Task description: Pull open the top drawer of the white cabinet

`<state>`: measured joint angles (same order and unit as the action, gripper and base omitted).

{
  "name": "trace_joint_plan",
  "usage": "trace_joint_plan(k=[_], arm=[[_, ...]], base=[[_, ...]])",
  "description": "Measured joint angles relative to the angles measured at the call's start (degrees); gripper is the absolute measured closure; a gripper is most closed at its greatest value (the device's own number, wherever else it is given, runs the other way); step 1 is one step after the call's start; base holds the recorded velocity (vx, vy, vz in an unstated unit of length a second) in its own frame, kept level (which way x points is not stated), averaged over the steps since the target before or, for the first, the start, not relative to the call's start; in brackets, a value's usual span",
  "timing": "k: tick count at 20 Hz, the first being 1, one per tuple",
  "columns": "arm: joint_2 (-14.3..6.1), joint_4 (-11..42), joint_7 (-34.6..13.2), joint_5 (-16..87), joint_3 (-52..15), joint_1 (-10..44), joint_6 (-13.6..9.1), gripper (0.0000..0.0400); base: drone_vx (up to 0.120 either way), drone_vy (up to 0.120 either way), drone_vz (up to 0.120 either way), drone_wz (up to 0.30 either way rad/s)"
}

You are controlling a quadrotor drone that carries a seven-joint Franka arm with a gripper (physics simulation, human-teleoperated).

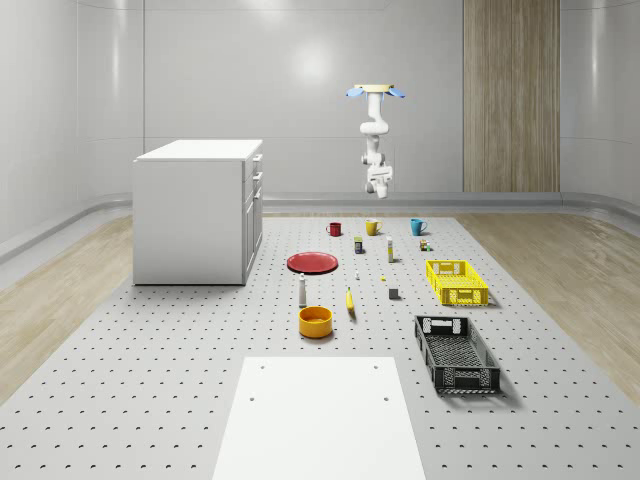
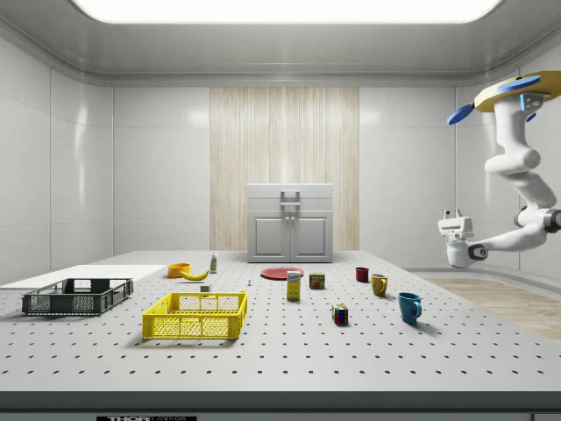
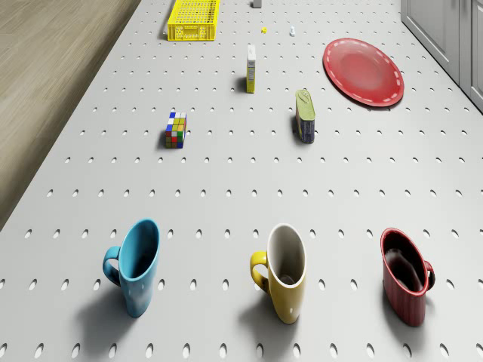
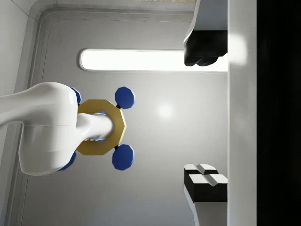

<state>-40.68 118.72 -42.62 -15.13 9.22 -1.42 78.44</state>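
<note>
- Red mug (image 3: 406, 275), yellow mug (image 3: 283, 271) and blue mug (image 3: 136, 265) in a row
- Red plate (image 3: 363, 71)
- Rubik's cube (image 3: 176, 130)
- Yellow crate (image 1: 456, 281), black crate (image 1: 456, 352)
- Banana (image 1: 350, 300) beside orange bowl (image 1: 315, 321)

Drone (image 1: 377, 91) hovers high in air, yellow body, blue rotors, near whole-scene view's far side. Arm (image 1: 374, 135) hangs below drone, white, bent in zigzag. In side view arm (image 2: 521, 189) drops from drone (image 2: 508, 95), elbows back, forearm reaches toward side view's left. Gripper (image 2: 455, 217) at arm end, pointing up. Wrist view looks up at drone underside (image 4: 101, 127); gripper (image 4: 203, 113) fingers (image 4: 204, 175) spread wide apart, nothing between them.
</note>
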Motion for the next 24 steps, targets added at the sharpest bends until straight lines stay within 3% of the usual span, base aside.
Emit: trace_joint_plan(k=[4, 9, 15, 24], arm=[[-0.59, 6.64, 3.61, -21.94, 14.41, -4.21, -0.33, 0.0088], [-1.97, 13.72, 6.10, -36.02, 23.95, -8.87, 0.04, 0.0091], [-3.77, 17.68, 6.98, -41.93, 29.08, -12.96, 1.35, 0.0094], [-6.36, 19.60, 6.44, -43.10, 32.53, -17.34, 3.94, 0.0095]], base=[[0.120, -0.120, 0.000, 0.000], [0.120, -0.120, 0.088, 0.000], [0.120, -0.120, 0.120, 0.000], [0.120, -0.120, 0.120, 0.000]])
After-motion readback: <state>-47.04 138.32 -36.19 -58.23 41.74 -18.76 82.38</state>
